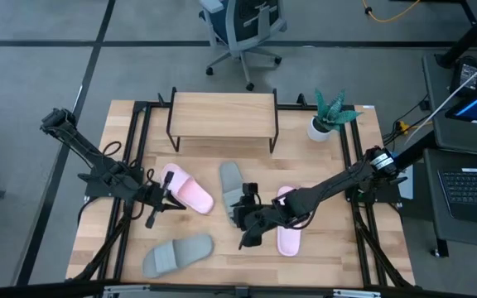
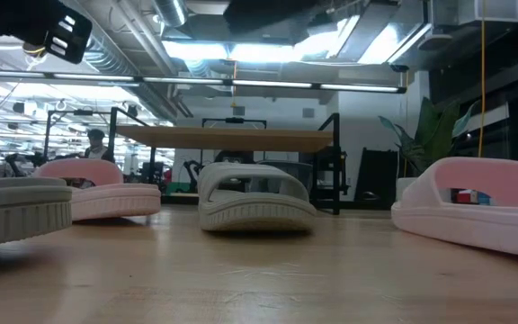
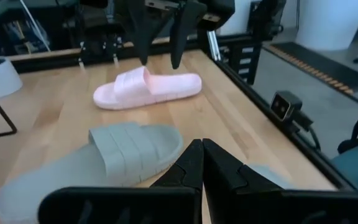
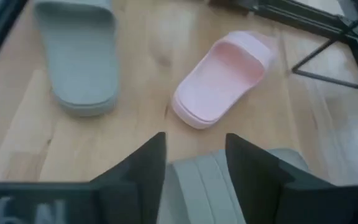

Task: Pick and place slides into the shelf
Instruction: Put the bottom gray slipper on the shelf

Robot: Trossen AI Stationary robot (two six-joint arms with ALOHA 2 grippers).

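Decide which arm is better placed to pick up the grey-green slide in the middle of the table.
The right. Its gripper hangs over that slide with fingers partly open; the left gripper is shut beside a pink slide.

Slides: two light pink, two pale grey-green, ribbed straps. Shelf top light wood, legs black. Table light wood. Grippers dark

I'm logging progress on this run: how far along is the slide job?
Nothing is shelved yet: the shelf top is bare and all four slides lie on the table. The right gripper, partly open, hangs over the middle grey-green slide. The left gripper, shut and empty, waits beside a pink slide. All four placements remain.
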